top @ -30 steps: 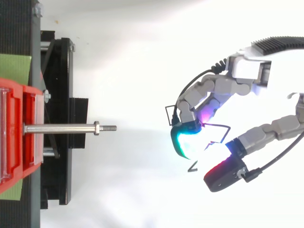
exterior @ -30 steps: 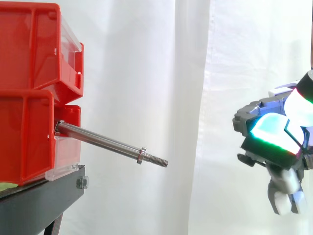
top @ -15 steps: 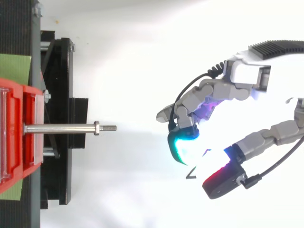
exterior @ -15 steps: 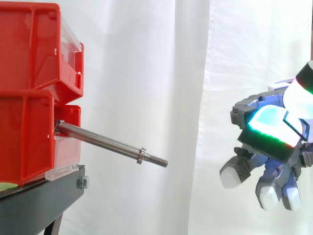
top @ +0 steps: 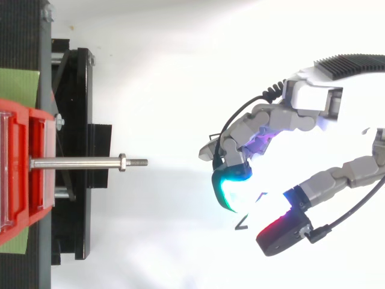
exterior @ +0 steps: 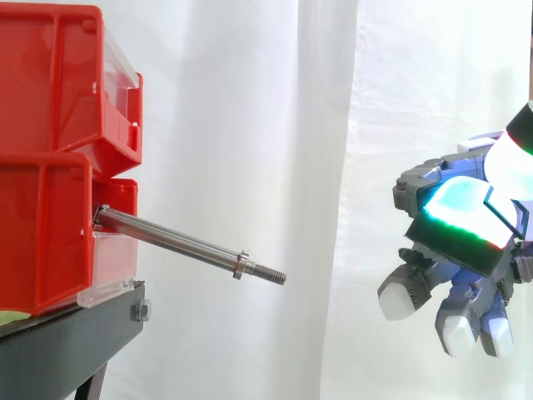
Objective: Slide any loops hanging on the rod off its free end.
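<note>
Bright, even light. Curtain (exterior: 250,167) well lit, faint grey shadows in its folds. From above: glare blows out the white ground around the robot hand (top: 271,117); cyan pad (top: 225,183) blooms. Soft grey shadow beside the rod (top: 78,162).

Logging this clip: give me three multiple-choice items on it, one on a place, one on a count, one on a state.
1. Where is the hand relative to the rod?
A. Out beyond its free end, apart from it
B. Clamped round its middle
C. Directly over the bins

2. How many loops hang on the rod?
A. Two
B. One
C. None

3. How does the rod lie in the side view?
A. Level
B. Sloping down toward its free end
C. Pointing straight up

Answers:
1 A: the hand sits past the tip of the rod with a gap between them.
2 C: the shaft is bare along its whole length.
3 B: its threaded tip is lower than its mounted end.
</note>
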Motion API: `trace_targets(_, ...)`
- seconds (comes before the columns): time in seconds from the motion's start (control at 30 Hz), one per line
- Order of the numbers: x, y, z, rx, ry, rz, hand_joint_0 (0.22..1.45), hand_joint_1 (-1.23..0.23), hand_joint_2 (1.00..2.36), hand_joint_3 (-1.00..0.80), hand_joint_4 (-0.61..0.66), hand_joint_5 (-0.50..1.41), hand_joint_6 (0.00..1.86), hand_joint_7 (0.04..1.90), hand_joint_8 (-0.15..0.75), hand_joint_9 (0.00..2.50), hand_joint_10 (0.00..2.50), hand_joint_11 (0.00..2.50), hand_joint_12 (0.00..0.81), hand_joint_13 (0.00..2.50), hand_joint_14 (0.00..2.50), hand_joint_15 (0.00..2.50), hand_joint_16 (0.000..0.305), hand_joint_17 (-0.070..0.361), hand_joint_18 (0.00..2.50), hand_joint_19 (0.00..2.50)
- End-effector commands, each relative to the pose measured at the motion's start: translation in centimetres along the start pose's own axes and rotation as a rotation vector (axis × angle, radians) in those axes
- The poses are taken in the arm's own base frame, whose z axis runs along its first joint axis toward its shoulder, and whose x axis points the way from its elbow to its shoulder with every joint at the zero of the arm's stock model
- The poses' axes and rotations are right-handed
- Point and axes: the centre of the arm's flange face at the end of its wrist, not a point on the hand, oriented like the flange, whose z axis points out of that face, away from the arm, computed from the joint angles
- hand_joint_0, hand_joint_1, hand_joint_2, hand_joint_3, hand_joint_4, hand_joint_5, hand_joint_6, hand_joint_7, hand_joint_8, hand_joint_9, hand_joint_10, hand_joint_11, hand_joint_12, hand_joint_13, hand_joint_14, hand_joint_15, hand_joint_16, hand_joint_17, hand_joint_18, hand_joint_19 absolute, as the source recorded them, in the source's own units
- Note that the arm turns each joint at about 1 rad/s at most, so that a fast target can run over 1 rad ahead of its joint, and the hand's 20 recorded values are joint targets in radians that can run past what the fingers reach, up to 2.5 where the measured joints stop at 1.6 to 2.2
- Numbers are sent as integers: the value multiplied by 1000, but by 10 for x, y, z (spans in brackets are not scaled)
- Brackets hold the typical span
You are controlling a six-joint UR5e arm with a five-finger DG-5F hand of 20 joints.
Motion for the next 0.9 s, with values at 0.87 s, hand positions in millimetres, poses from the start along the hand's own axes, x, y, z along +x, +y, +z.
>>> trace_targets(0.87, 0, 0, 0, 2, 1, -1, 601, -746, 1021, -182, -24, -166, 886, 1154, 312, 874, 8, 225, 312, 951, 6, 169, 46, 104, 984, 393)
